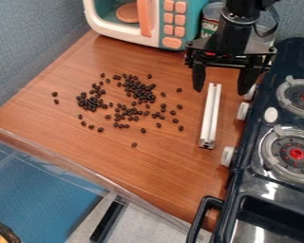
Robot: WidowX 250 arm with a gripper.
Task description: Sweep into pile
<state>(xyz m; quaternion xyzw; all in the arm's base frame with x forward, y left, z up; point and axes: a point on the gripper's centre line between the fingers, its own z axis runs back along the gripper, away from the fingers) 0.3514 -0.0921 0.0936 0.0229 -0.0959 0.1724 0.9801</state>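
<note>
hand open, above bar's far end, fingers apart | bar on bench, long axis near-far, right of scattered beans | likely: grip bar, sweep leftward

Moderately bright, even light; local glare at right.
Soft sheen on the wooden counter; shadows faint, darker along the base of the toy microwave. Sharp highlights on the black toy stove, near side, and in its basin.
</note>
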